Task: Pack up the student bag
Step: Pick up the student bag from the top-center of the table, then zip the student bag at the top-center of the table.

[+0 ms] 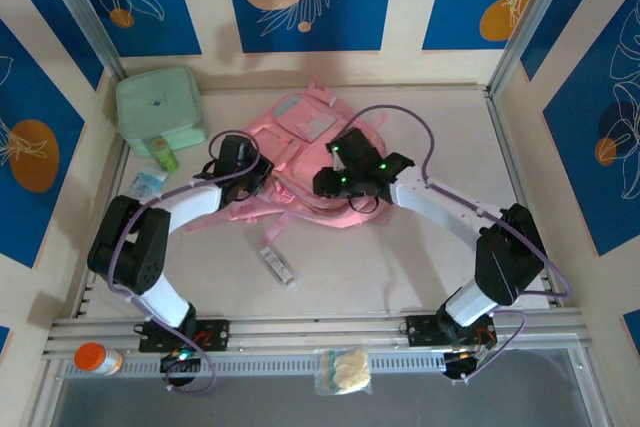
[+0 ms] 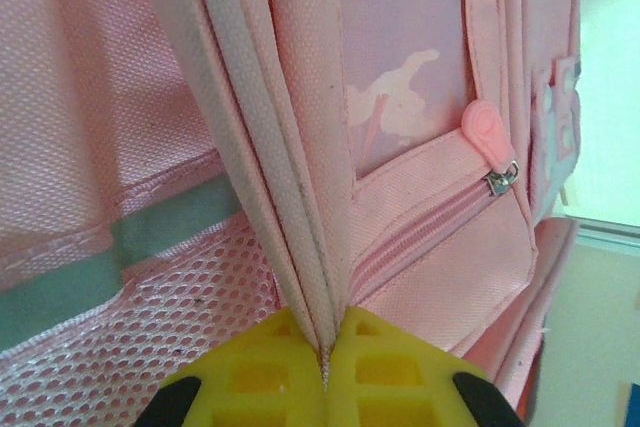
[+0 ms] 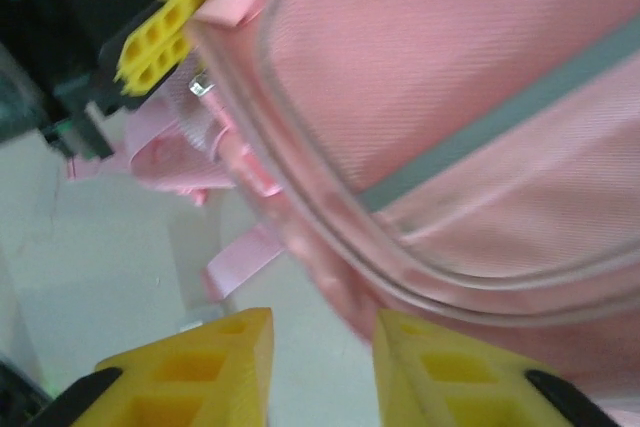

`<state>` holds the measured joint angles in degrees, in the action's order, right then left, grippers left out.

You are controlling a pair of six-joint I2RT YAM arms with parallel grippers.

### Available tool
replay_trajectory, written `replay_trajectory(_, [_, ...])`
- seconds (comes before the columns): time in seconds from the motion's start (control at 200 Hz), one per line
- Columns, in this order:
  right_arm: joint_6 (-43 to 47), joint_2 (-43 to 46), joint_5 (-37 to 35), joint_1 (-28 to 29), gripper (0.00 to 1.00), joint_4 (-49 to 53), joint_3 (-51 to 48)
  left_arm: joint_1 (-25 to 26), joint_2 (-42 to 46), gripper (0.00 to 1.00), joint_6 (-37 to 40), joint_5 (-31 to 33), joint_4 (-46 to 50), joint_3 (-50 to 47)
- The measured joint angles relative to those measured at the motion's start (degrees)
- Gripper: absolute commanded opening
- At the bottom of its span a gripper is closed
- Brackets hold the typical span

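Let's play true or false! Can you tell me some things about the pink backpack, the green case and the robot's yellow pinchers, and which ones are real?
1. The left gripper is pinching a fold of the student bag. True.
2. The right gripper is squeezed shut. False: it is open and grips nothing.
3. The mint-green case lies on top of the bag. False: it sits apart from it, near the far left corner.
4. A pink zipper pull hangs on one of the bag's pockets. True.
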<state>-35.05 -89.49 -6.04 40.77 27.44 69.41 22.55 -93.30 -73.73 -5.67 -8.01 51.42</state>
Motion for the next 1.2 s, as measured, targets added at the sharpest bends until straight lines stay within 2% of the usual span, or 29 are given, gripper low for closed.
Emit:
replay_trajectory(0.23, [2.7,-7.6,-1.2,5.2,0.35,-6.3,1.3,2.3,1.3,0.0,-3.6,-0.3,-0.5,-0.3])
replay_trajectory(0.56, [4.0,-15.1,-4.2,6.7,0.36,-13.6,6.5,2.7,1.4,0.0,-6.4,-0.5,-1.6,-0.7])
replay_trajectory(0.865, [3.8,-19.2,-9.2,7.4,0.36,-14.0,9.0,2.7,1.3,0.0,-7.2,-0.4,-2.0,-0.7])
replay_trajectory(0.955, [3.5,-19.8,-10.4,7.6,0.31,-13.7,9.7,2.7,1.3,0.0,-7.4,-0.2,-2.2,-0.7])
replay_trajectory(1.145, [2.9,-20.5,-12.8,8.3,0.31,-12.3,10.9,2.8,1.3,0.0,-7.5,-0.2,-2.3,-0.7])
replay_trajectory(1.2, [2.6,-20.9,-13.7,8.5,0.27,-11.5,11.6,2.8,1.3,0.0,-7.5,-0.2,-2.3,-0.7])
